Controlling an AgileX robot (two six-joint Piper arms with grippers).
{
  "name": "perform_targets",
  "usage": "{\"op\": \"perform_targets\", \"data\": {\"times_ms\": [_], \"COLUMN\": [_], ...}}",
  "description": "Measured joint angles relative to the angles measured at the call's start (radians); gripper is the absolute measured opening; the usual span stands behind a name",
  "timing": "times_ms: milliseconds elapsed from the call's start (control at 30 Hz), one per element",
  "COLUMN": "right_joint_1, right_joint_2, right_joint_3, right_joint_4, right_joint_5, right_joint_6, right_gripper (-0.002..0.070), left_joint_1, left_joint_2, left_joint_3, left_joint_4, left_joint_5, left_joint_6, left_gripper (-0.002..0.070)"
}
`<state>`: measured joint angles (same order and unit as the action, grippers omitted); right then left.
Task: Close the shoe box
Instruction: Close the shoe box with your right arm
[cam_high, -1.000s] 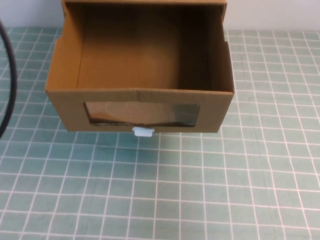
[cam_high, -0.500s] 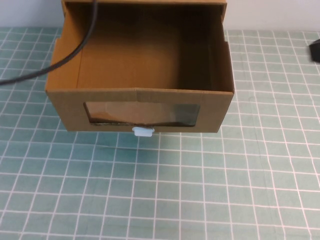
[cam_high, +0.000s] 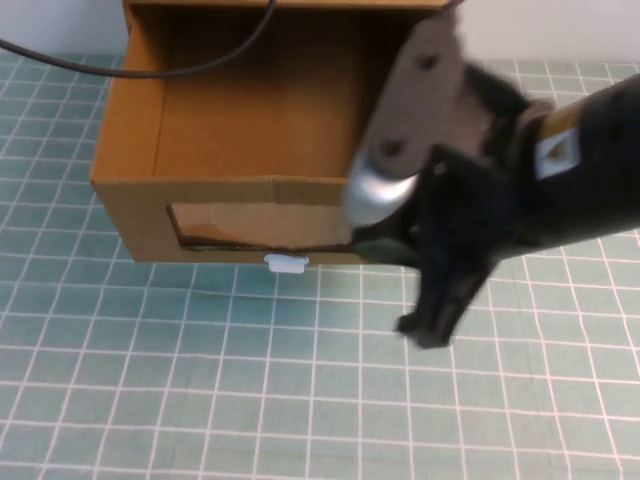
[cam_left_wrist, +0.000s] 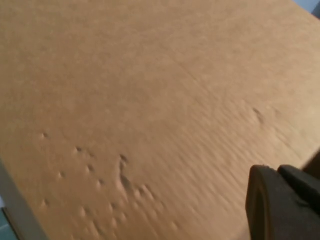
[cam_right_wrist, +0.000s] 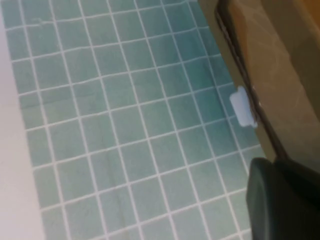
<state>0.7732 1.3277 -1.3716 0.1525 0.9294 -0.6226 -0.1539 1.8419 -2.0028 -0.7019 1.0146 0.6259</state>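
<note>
Black right tool (cam_high: 430, 325) beside shoe box (cam_high: 230, 150), left tool (cam_left_wrist: 280, 205) against cardboard.

Brown cardboard shoe box (cam_high: 225, 150) with small white pull tab (cam_high: 286, 264) below its clear window (cam_high: 255, 228). Worktop (cam_high: 200, 390): teal-green cloth, white grid lines. Black right hand (cam_high: 440, 310), near the box's front right corner; black left hand (cam_left_wrist: 282, 205) over plain brown cardboard.

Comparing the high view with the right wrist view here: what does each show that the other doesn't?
Only the high view shows the shoe box's open interior, the right arm, and a black cable crossing the box's far edge.

Only the right wrist view shows a white strip beside the mat.

Both show the box front, the white pull tab, the green grid mat and the right gripper near the box's front. The left gripper is in neither.
</note>
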Motion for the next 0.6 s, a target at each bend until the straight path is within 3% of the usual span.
{"op": "perform_targets", "data": {"times_ms": [300,467,600], "right_joint_1": [0.266,0.286,0.286], "right_joint_2": [0.088,0.184,0.269], "right_joint_3": [0.076,0.141,0.145], "right_joint_4": [-0.385,-0.516,-0.769], "right_joint_5": [-0.241,-0.299,-0.345], "right_joint_6": [0.276,0.330,0.535], "right_gripper": [-0.0014,-0.0014,-0.0014], "left_joint_1": [0.000,0.000,0.000], "left_joint_2": [0.132,0.153,0.157], "left_joint_3": [-0.132,-0.137,-0.143], "left_joint_4": [-0.055,-0.062,-0.071], "left_joint_5": [0.042,0.063,0.063], "left_joint_6": [0.000,0.002,0.002], "left_gripper": [-0.0005,-0.0005,-0.0005]}}
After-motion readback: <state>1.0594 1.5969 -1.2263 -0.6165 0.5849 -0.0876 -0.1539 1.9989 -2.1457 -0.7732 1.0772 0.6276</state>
